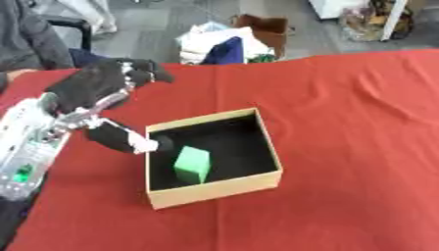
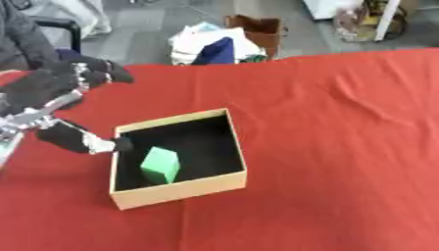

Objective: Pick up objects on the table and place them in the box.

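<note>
The green block [image 1: 192,165] lies inside the box [image 1: 214,188]. The left hand [image 1: 99,86], fingers spread and seemingly empty, should lift clear of the box's left wall.

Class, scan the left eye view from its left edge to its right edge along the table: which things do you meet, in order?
Robot's left hand → green block inside the box → right wall of the cardboard box → bare red tablecloth.

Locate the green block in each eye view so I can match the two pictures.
Left eye view: green block inside the box, left of centre, lower middle of picture.
Right eye view: green block inside the box, further toward picture left.
Shared landmark: the box's tan front wall.
</note>
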Controlling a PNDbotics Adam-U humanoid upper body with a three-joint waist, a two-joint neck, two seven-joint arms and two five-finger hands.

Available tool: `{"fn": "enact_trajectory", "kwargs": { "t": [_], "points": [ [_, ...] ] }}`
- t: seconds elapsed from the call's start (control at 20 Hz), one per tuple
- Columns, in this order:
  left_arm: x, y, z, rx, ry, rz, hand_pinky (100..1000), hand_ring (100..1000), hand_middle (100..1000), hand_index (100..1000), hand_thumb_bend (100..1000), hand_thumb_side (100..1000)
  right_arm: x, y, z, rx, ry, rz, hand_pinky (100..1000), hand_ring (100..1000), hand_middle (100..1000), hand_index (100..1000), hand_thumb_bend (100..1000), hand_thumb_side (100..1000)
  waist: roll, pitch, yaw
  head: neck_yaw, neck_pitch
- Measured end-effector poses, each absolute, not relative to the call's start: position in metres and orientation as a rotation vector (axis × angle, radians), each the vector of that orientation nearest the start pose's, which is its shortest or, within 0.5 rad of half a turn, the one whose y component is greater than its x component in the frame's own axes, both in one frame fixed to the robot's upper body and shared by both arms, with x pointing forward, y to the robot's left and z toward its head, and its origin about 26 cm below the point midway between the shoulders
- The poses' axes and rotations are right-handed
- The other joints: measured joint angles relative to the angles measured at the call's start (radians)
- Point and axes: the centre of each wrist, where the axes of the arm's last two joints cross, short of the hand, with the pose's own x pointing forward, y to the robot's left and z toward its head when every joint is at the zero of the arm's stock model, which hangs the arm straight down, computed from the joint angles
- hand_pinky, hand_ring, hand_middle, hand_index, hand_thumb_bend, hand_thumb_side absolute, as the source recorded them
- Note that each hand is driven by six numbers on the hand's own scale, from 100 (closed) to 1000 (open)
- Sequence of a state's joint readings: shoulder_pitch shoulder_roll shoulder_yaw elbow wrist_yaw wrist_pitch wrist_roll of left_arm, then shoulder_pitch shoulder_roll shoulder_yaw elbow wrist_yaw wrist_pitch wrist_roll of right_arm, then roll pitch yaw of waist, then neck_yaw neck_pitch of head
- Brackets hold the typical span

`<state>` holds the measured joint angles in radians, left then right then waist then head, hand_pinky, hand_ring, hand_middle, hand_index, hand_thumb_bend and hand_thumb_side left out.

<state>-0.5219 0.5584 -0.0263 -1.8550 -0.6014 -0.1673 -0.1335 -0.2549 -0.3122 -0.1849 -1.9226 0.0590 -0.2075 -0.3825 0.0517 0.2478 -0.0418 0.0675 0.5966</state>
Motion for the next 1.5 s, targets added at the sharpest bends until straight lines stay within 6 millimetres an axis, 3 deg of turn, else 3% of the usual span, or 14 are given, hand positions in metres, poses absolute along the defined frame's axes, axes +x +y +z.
{"fn": "enact_trajectory", "kwargs": {
  "t": [0.25,0.5,0.9,1.35,1.5],
  "points": [
    [0.305,0.305,0.252,-1.152,3.371,0.739,696,706,668,827,149,457,0.302,-0.316,0.184,-0.574,-2.426,-0.189,634,757,785,887,100,530,-0.002,0.004,0.007,-0.007,-0.003],
    [0.295,0.32,0.226,-1.124,3.523,0.356,669,685,645,826,116,479,0.302,-0.316,0.184,-0.578,-2.426,-0.195,634,757,785,887,100,530,-0.007,0.006,0.013,-0.009,-0.006],
    [0.293,0.319,0.208,-1.032,3.638,0.091,644,658,617,823,100,488,0.302,-0.317,0.185,-0.584,-2.428,-0.201,634,758,785,887,100,531,-0.011,0.011,0.016,-0.006,-0.004],
    [0.293,0.315,0.2,-0.973,3.691,-0.016,634,645,605,821,100,503,0.302,-0.316,0.184,-0.581,-2.425,-0.212,633,758,785,886,100,531,-0.016,0.018,0.018,0.006,0.081],
    [0.293,0.314,0.199,-0.967,3.697,-0.026,634,643,603,820,100,503,0.302,-0.316,0.183,-0.58,-2.425,-0.214,633,758,784,886,100,532,-0.016,0.019,0.02,0.01,0.09]
  ]
}}
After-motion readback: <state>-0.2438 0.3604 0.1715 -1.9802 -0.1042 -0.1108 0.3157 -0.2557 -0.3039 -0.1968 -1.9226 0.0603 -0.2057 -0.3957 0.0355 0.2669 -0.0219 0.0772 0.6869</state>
